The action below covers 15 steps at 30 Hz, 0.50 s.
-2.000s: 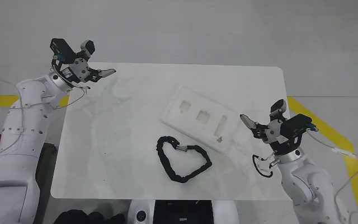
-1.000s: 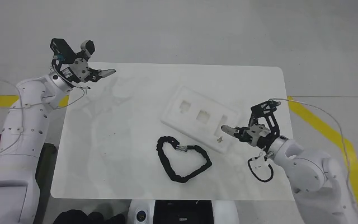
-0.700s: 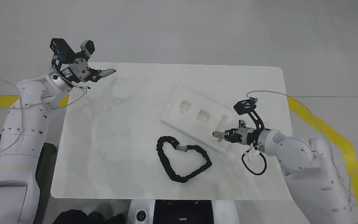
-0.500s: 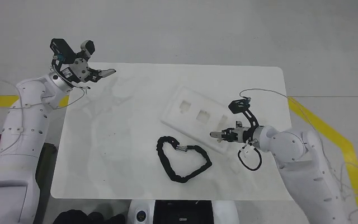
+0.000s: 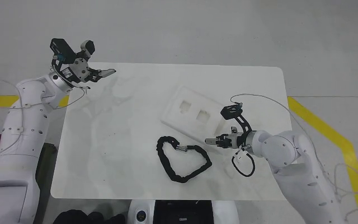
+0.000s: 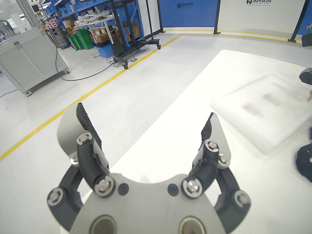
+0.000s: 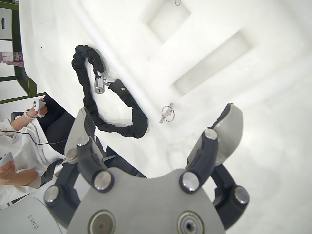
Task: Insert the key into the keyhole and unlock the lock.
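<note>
Right of centre in the top view, the right gripper (image 5: 211, 141) spreads ridged fingers above the ringed metal key (image 7: 166, 113) on the rim of the white foam tray (image 5: 179, 119), beside the heart-curled, fabric-sleeved chain lock (image 7: 126, 129).

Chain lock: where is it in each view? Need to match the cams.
Top view: chain lock, a heart-shaped loop on the robot's side of the foam tray.
Left wrist view: a black bit of it beside the tray's corner.
Right wrist view: the loop alongside the tray's long edge.
Shared landmark: the foam tray.
</note>
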Each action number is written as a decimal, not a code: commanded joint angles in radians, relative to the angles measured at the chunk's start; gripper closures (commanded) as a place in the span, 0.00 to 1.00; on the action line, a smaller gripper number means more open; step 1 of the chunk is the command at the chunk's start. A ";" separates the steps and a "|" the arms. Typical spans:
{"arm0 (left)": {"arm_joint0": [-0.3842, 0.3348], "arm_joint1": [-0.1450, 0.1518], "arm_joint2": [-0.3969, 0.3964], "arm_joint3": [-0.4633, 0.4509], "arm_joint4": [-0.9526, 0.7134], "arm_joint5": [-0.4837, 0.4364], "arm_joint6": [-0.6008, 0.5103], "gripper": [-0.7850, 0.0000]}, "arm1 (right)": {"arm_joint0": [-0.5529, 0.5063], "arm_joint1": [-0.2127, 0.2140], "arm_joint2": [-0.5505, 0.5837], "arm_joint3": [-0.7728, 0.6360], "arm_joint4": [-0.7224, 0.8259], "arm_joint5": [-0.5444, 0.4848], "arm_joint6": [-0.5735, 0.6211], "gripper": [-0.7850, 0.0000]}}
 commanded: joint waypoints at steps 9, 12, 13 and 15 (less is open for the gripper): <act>0.000 0.000 0.000 0.000 0.000 0.000 0.000 0.00 | 0.005 0.003 -0.008 0.008 -0.015 0.036 -0.007 0.53; 0.000 0.000 0.000 0.000 0.000 0.000 0.000 0.00 | 0.000 0.005 -0.006 0.001 -0.028 0.050 -0.003 0.53; 0.000 0.000 0.000 0.000 0.000 0.000 0.000 0.00 | -0.003 0.006 -0.005 0.000 -0.035 0.057 0.000 0.53; 0.000 0.000 0.000 0.000 0.000 0.000 0.000 0.00 | -0.008 0.007 -0.005 -0.004 -0.044 0.064 0.007 0.55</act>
